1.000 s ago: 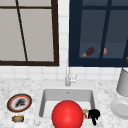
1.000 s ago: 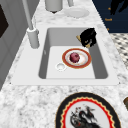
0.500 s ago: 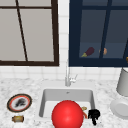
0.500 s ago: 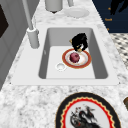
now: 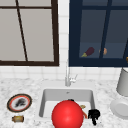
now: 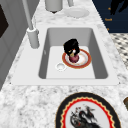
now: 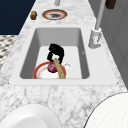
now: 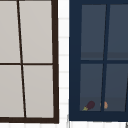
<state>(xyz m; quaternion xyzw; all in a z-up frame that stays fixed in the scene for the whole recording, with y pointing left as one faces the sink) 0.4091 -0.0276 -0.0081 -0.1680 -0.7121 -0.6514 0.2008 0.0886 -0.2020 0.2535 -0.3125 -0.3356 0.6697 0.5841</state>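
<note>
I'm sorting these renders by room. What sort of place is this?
A kitchen, most likely: a sink with a faucet set in a marble counter, plates beside it, and a hand over a plate in the basin.

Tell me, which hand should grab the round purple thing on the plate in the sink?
Probably the left hand. It is just above the red-rimmed plate in the sink, very close to the round purple food and the bread stick.
</note>
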